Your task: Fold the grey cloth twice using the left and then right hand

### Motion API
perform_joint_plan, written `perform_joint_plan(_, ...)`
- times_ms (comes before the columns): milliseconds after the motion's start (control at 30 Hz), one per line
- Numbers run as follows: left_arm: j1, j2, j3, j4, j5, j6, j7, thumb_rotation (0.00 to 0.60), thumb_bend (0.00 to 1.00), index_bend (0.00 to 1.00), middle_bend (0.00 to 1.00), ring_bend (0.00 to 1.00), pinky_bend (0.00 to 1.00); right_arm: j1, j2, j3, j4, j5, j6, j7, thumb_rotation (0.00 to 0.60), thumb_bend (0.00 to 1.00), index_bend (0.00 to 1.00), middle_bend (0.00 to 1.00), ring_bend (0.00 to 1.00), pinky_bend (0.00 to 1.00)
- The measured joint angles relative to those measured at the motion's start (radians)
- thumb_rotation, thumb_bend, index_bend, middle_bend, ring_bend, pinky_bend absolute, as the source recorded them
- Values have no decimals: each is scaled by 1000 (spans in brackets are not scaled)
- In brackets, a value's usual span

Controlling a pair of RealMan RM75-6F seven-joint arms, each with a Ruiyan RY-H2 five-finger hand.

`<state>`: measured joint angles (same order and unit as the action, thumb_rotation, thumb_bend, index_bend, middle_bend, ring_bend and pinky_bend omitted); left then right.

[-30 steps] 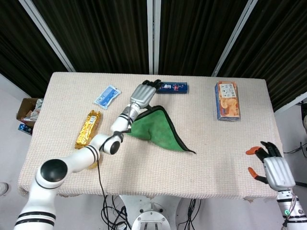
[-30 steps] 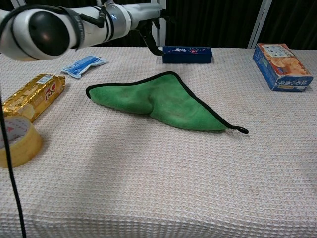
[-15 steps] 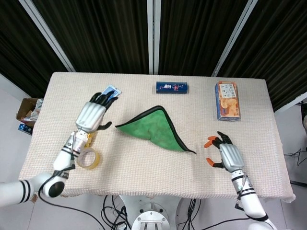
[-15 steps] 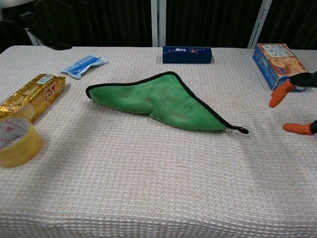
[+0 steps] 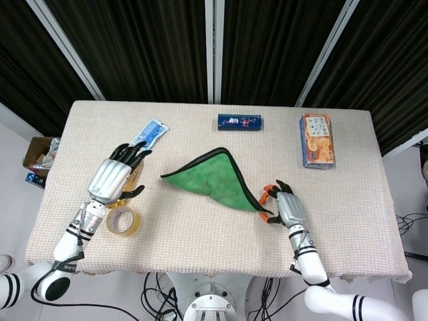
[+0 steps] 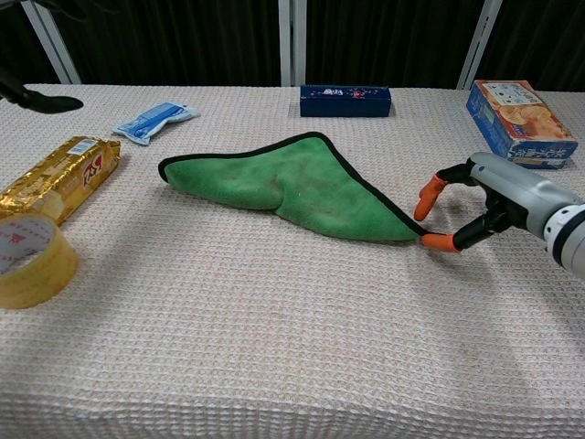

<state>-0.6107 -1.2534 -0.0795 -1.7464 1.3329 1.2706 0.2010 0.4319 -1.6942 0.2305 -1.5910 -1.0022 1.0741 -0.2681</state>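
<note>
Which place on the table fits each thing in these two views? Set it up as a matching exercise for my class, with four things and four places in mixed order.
Things:
1. cloth
2. tape roll
3. dark blue box
4. right robot hand

Places:
A. far edge, middle
B. at the cloth's right corner
C. table centre
D. near left, beside the gold packet

Pairs: 1-C, 2-D, 3-A, 4-B

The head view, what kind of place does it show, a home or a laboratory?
Probably a lab or robot test station, not a home. A table with a woven cover stands before black curtains, cables hang loose beneath it, and assorted items like a tape roll lie around a green cloth.
</note>
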Motion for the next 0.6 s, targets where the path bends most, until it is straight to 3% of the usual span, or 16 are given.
perform_joint_plan(333,20,2,-15,19,20,-18,-78,600,207,156,61,144,120,29,-92,10,106,-21,29,35,600,300,672,292,10,53)
perform_joint_plan(600,38,10,-21,26,38,-25,-99,600,208,156,61,144,120,16,-83,0,137,-31,69,24,600,322,690,303,10,53)
